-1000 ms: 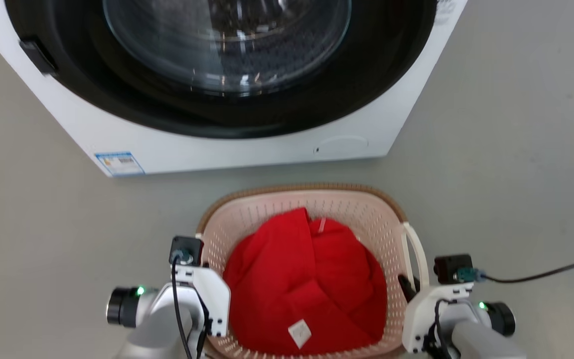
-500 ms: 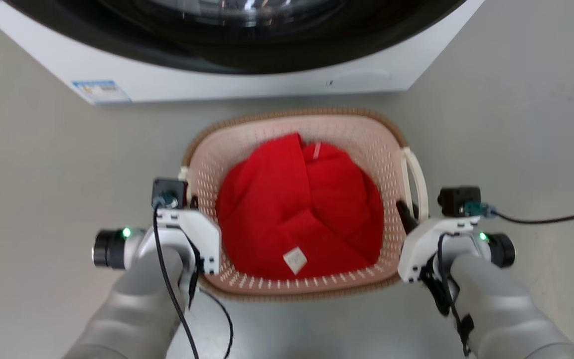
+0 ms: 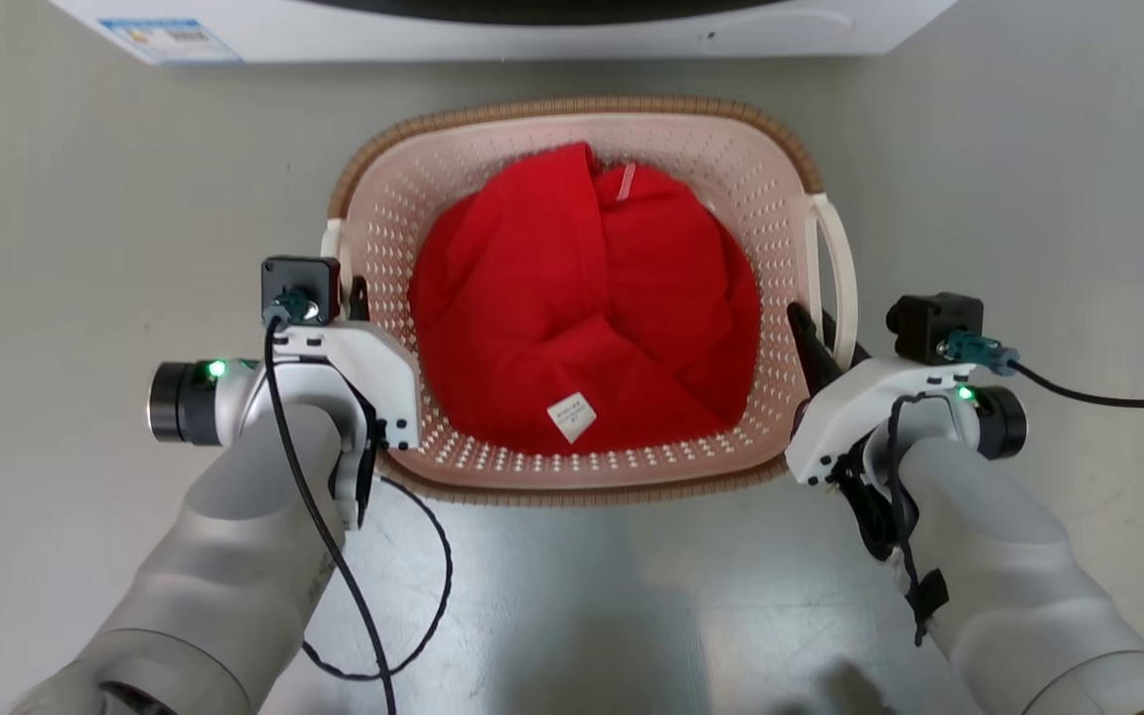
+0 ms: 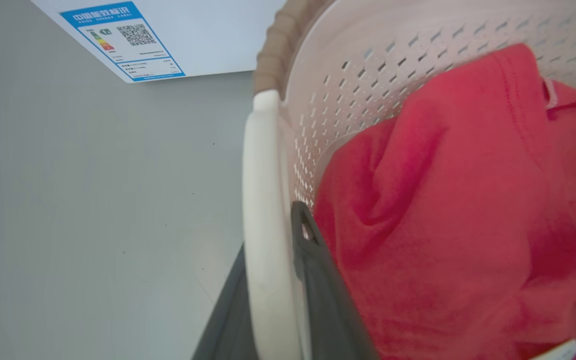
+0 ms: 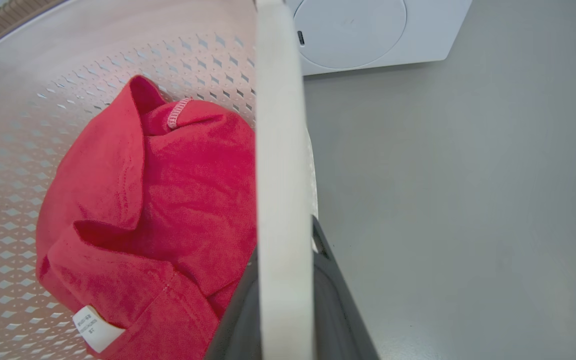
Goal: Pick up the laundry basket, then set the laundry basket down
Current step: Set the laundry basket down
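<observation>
Left gripper [image 4: 270, 240] still on laundry basket [image 3: 552, 465]

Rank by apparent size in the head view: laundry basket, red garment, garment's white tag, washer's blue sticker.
1. laundry basket
2. red garment
3. blue sticker
4. white tag
The sticker lies farther from the camera yet looks bigger than the tag.

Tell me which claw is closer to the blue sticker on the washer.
Left. The left claw grips the laundry basket's handle on the sticker's side; the right claw holds the opposite handle.
</observation>
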Motion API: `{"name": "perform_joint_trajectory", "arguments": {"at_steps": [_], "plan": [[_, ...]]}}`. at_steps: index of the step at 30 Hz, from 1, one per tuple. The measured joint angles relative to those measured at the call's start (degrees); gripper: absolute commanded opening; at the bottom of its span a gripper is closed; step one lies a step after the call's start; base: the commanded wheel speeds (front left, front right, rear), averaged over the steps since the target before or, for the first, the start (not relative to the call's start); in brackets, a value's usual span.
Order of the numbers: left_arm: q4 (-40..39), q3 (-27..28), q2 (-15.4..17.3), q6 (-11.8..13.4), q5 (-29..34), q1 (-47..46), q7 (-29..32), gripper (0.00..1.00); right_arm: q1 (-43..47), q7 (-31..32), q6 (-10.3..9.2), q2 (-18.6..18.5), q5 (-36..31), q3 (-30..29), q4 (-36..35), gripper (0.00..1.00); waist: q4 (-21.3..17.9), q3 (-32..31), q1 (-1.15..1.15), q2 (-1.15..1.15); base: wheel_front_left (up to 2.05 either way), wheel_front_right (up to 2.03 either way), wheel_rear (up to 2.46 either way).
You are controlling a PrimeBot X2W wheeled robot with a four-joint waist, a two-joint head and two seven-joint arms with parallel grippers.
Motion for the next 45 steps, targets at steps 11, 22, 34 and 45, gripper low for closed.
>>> {"name": "perform_joint_trajectory", "arguments": {"at_steps": [11, 22, 34, 45], "plan": [[-5.0, 5.1, 0.8, 1.4, 4.9, -0.1, 0.0, 0.0, -0.1, -0.1, 0.01, 0.0, -5.1, -6.8, -3.3, 0.0, 0.9, 4.6, 0.0, 0.0, 0.0, 0.0, 0.0], [-6.7, 9.1, 0.7, 1.4, 8.9, -0.5, 0.0, 0.0, -0.2, -0.1, 0.01, 0.0, -6.7, -8.9, -4.7, 0.0, 1.7, 7.0, 0.01, 0.0, 0.0, 0.0, 0.0], [-7.7, 13.3, 0.6, 1.4, 12.7, -0.5, 0.0, 0.0, -0.5, -0.2, 0.01, 0.0, -6.9, -9.1, -5.6, 0.0, 1.5, 8.4, 0.01, 0.0, 0.0, 0.0, 0.0], [-7.5, 15.6, 0.3, 0.8, 15.4, -0.8, 0.0, 0.0, -1.5, -0.2, 0.01, 0.0, -6.0, -9.0, -5.6, 0.0, 1.1, 9.0, 0.01, 0.0, 0.0, 0.0, 0.0]]}}
